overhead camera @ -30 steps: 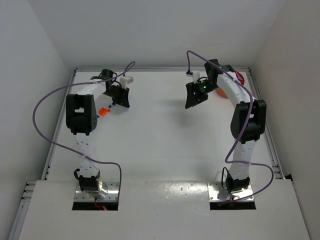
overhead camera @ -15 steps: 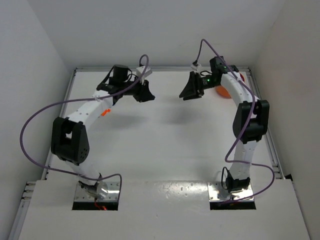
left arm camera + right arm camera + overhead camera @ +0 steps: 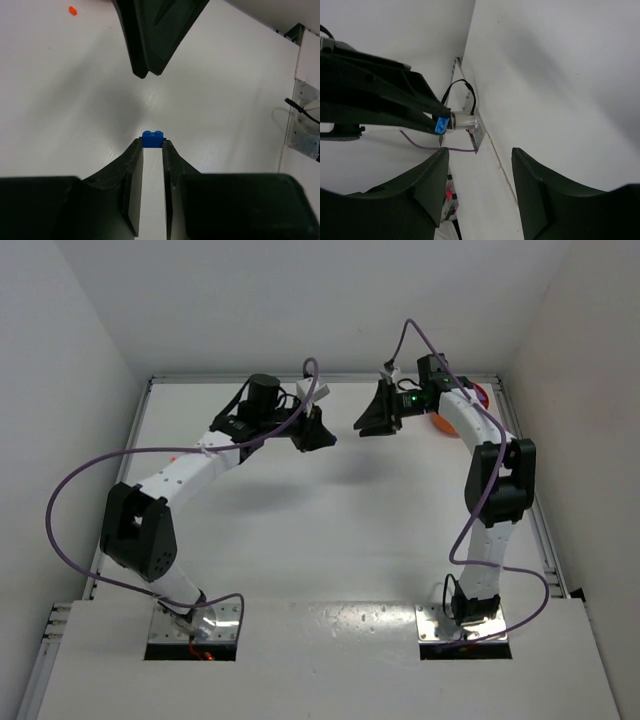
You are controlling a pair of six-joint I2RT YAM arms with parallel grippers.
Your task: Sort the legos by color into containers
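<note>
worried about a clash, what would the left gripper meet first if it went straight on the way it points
Most likely the right gripper, which faces the left gripper and its pinched blue lego nearly head-on; the gap between them is hard to judge.

The blue lego [image 3: 152, 138] is glossy plastic; fingers [image 3: 131, 180] matt black, table [image 3: 240, 100] smooth

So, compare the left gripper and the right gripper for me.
The left gripper is nearly shut; the right gripper is wide open. The left gripper pinches a blue lego at its tips; the right gripper holds nothing. Both are black, hang above the table and point at each other.
</note>
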